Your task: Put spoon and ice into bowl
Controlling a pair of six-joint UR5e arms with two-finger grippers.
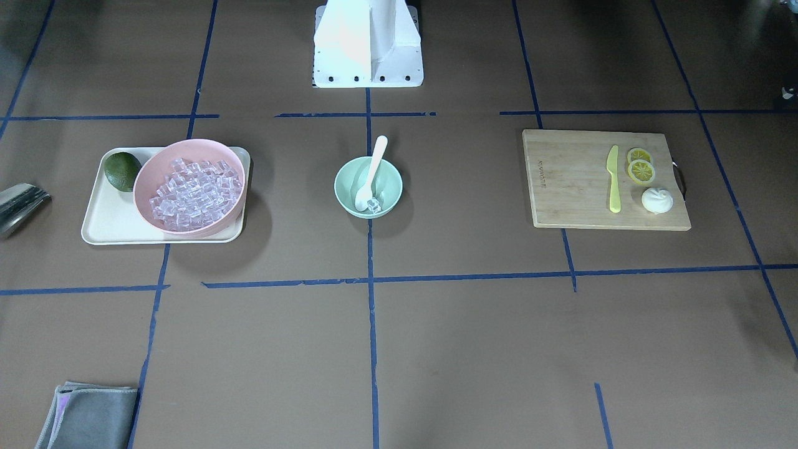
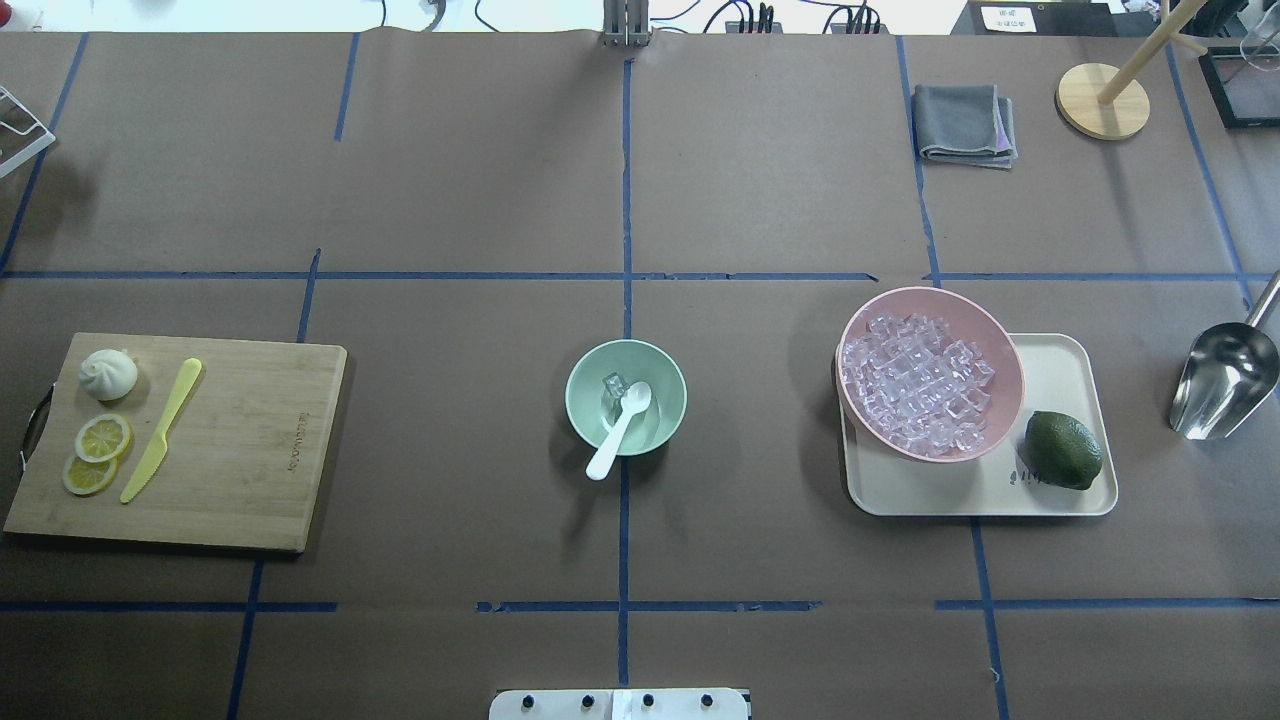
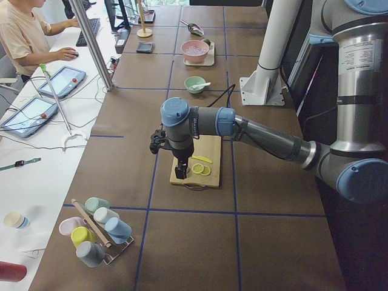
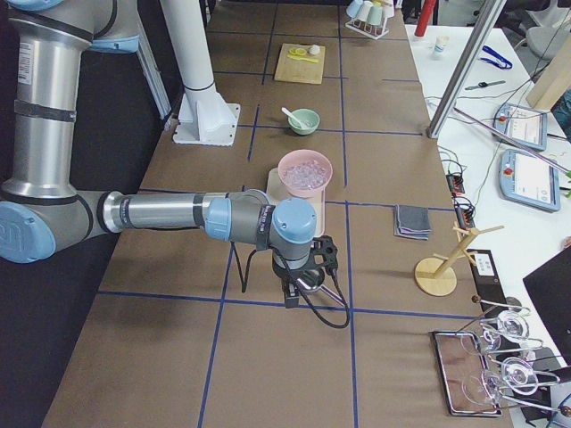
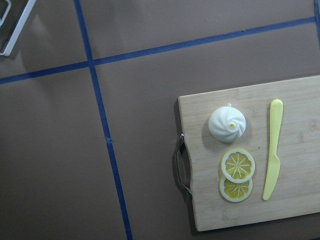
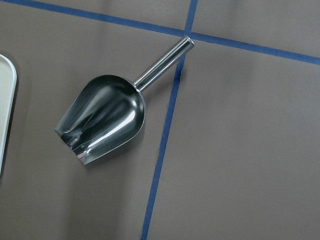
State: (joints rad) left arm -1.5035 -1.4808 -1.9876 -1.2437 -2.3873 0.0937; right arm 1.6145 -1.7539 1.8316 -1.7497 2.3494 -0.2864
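The mint-green bowl [image 2: 574, 403] stands at the table's middle; it also shows in the front view [image 1: 344, 187]. The white spoon [image 2: 620, 430] leans in it, scoop down and handle over the rim toward the robot. One clear ice cube [image 2: 613, 385] lies in the bowl beside the scoop, also seen in the front view [image 1: 373, 205]. My left gripper [image 3: 180, 173] hangs above the cutting board's outer end. My right gripper [image 4: 291, 299] hangs above the metal scoop. Both show only in side views, so I cannot tell whether they are open or shut.
A pink bowl [image 2: 930, 385] full of ice cubes sits on a cream tray [image 2: 950, 490] with a dark green fruit [image 2: 1063, 450]. A metal scoop [image 2: 1225, 380] lies to its right. A cutting board [image 2: 250, 450] holds a yellow knife [image 2: 160, 430], lemon slices and a bun. A grey cloth [image 2: 965, 122] lies far right.
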